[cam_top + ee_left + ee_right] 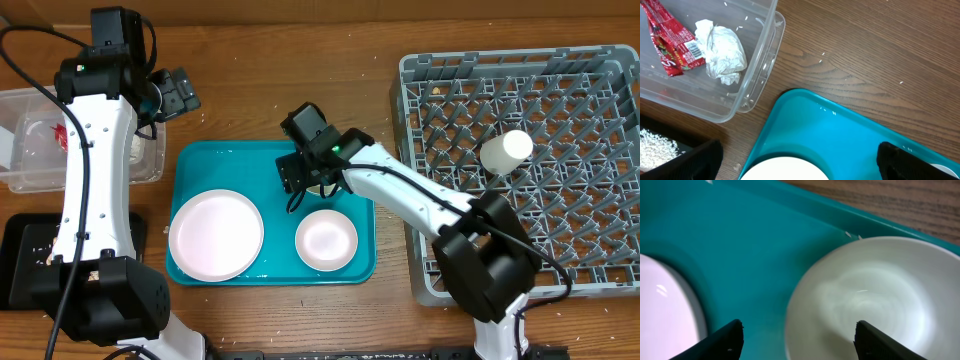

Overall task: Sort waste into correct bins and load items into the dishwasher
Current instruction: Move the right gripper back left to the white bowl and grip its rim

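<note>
The teal tray (235,165) is seen centrally from straight above. Its corner beside the clear tub (760,60) is viewed closely downward from the left wrist, its white bowl (875,300) closer still from the right.

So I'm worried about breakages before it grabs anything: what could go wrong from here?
The right hand hangs open with its fingers either side of the rim of the bowl. A pinch on that glossy rim may slip or tip it. The plate lies close beside it on the teal tray, so the outer finger could nudge it.
</note>
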